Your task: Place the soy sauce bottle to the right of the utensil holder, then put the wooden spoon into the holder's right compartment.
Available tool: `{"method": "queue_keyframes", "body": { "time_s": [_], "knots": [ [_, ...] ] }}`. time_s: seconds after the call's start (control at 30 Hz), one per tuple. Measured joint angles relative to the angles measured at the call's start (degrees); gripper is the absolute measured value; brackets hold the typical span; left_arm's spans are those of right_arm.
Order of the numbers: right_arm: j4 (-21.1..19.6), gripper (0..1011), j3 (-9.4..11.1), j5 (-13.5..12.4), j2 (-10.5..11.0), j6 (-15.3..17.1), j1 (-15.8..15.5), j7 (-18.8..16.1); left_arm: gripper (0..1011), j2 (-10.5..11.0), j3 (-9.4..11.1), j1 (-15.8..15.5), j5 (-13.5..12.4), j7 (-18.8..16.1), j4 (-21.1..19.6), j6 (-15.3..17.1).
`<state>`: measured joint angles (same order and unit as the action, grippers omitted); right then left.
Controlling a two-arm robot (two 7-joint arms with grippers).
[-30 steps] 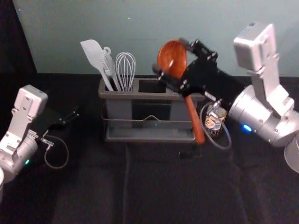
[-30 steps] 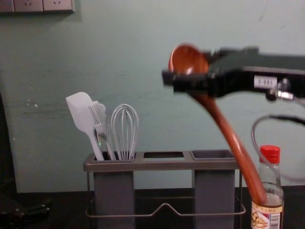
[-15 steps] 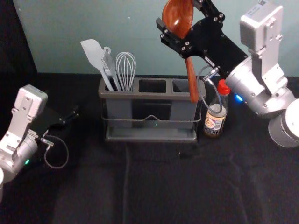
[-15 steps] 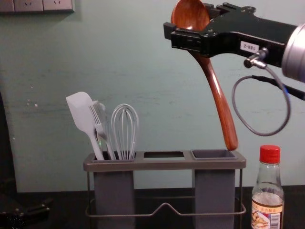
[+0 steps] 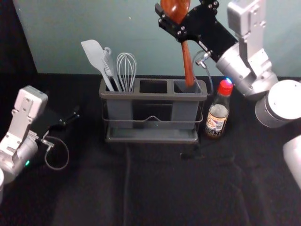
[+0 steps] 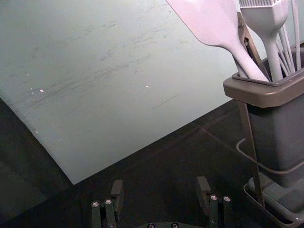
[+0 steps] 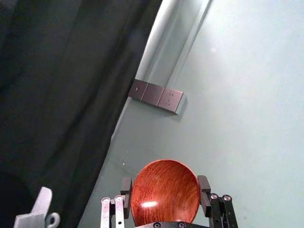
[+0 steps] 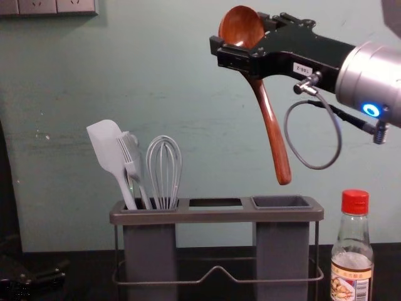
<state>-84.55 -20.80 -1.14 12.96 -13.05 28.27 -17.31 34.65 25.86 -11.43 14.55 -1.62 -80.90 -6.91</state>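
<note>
Overhead, the right gripper (image 8: 241,34) is clenched on the bowl of the wooden spoon (image 8: 271,128), one finger on either side. The soy sauce bottle (image 8: 353,251) stands just to the right of the utensil holder (image 8: 216,215), so seating the spoon looks like the step in hand. The coming move turns on the handle: it points down from the grip, slanting toward the robot's right, its tip above and apart from the right compartment (image 5: 186,88). The right arm is the nearer; lowering seems next, perhaps with the handle brought more upright, lest the tip catch the rim. The left gripper (image 6: 160,190) is parked off the holder's left side, fingers spread and holding nothing. The head view's top edge cuts off part of the bowl, the compartment's floor is hidden in the chest view, and how well the tip lines up front to back is hard to judge.
</note>
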Motion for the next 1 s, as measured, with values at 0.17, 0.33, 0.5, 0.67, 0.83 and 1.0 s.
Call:
{"method": "queue_keyframes", "body": {
  "time_s": [0.17,0.33,0.5,0.67,0.83,1.0],
  "knots": [
    [3.1,846,-0.3,1.4,-1.3,-1.9,1.5,0.5,1005,0.0,0.0,0.0,0.0,0.0,0.0,0.0],
    [5.5,846,-0.5,2.2,-2.3,-3.6,2.3,0.9,1005,0.0,0.0,0.0,0.0,0.0,0.0,0.0],
    [7.1,846,-0.6,3.1,-3.0,-4.5,2.5,1.4,1005,0.0,0.0,0.0,0.0,0.0,0.0,0.0],
    [8.5,846,-0.5,3.8,-3.4,-5.7,2.5,1.9,1005,0.0,0.0,0.0,0.0,0.0,0.0,0.0],
    [10.0,846,-0.3,4.3,-3.7,-7.2,2.5,2.0,1005,0.0,0.0,0.0,0.0,0.0,0.0,0.0],
    [10.5,846,-0.1,4.4,-3.8,-7.9,2.2,1.9,1005,0.0,0.0,0.0,0.0,0.0,0.0,0.0]
  ]
}}
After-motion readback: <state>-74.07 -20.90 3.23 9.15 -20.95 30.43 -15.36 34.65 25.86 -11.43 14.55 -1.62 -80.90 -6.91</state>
